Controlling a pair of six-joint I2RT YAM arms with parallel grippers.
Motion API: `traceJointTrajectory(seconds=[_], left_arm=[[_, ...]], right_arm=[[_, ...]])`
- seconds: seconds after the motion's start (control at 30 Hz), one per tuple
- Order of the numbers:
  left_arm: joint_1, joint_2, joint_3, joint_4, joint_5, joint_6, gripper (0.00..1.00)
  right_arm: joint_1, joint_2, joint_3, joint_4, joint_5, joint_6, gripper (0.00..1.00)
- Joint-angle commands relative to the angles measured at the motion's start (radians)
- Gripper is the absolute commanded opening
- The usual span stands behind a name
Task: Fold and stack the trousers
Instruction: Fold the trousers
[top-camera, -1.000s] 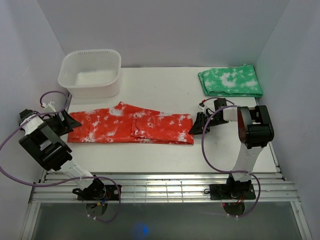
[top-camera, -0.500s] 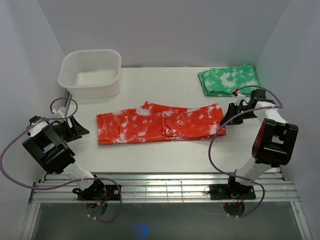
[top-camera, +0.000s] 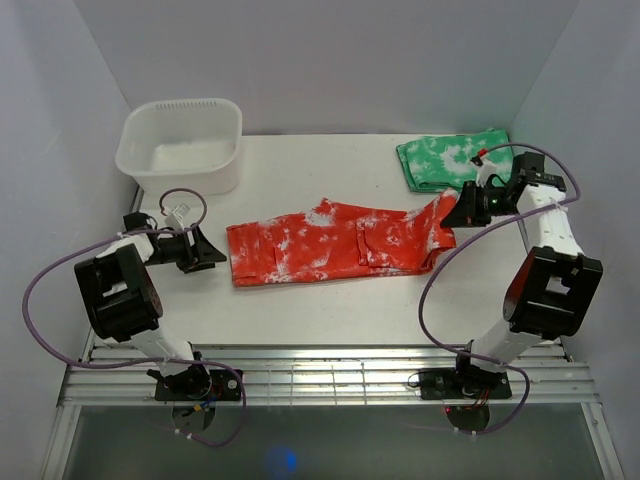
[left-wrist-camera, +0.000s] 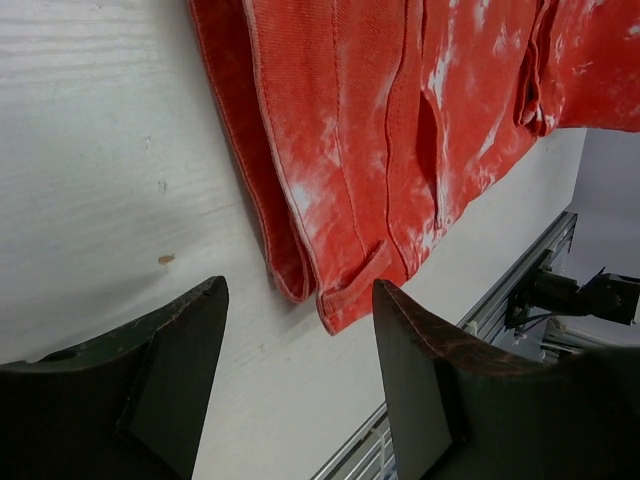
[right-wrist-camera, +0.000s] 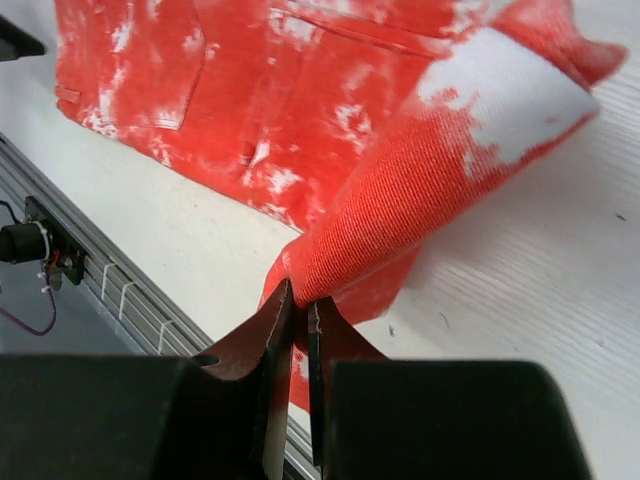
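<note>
The red-orange trousers (top-camera: 335, 242) with white blotches lie folded lengthwise across the middle of the table. My right gripper (top-camera: 462, 213) is shut on their right end and lifts that corner off the table; in the right wrist view the cloth (right-wrist-camera: 420, 170) is pinched between the fingers (right-wrist-camera: 270, 340). My left gripper (top-camera: 207, 255) is open and empty, just left of the trousers' left end. In the left wrist view the folded hem (left-wrist-camera: 340, 290) lies on the table just beyond the spread fingers (left-wrist-camera: 410, 370).
A white plastic basin (top-camera: 182, 146) stands at the back left. A folded green cloth with white blotches (top-camera: 460, 161) lies at the back right, just behind the right gripper. The table's slatted metal front edge (top-camera: 320, 375) runs along the near side.
The trousers have slid to the right and back, pulled by the right gripper toward the green cloth. The left gripper has followed to the right, staying open.
</note>
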Motion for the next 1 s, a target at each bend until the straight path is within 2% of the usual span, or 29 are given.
traceJointTrajectory(seconds=[0.0,0.13,0.27,0.3,0.4,0.43,0.53,0.77,0.97], left_arm=[[-0.059,0.032,-0.006,0.153,0.043,-0.121,0.70],[-0.106,0.093,-0.008,0.227,0.007,-0.159,0.66],[-0.125,0.157,-0.005,0.260,0.030,-0.208,0.52],[-0.129,0.167,-0.008,0.268,0.052,-0.213,0.44],[-0.137,0.204,-0.011,0.276,0.064,-0.213,0.28],[-0.139,0.213,-0.011,0.274,0.075,-0.213,0.19],[-0.140,0.225,-0.018,0.273,0.083,-0.209,0.02],[-0.145,0.193,-0.075,0.299,0.049,-0.213,0.00],[-0.168,0.184,-0.087,0.316,0.046,-0.235,0.00]], right_arm=[[0.098,-0.080,0.026,0.128,-0.071,0.135,0.08],[0.220,-0.104,0.028,0.216,-0.045,0.244,0.08],[0.346,-0.085,0.049,0.249,-0.040,0.255,0.08],[0.363,-0.081,0.054,0.259,-0.051,0.261,0.08],[0.434,-0.047,0.087,0.288,-0.069,0.278,0.08],[0.452,-0.038,0.097,0.296,-0.077,0.283,0.08],[0.526,0.008,0.138,0.355,-0.075,0.330,0.08],[0.711,0.142,0.196,0.570,-0.005,0.574,0.08],[0.813,0.258,0.242,0.674,0.029,0.682,0.08]])
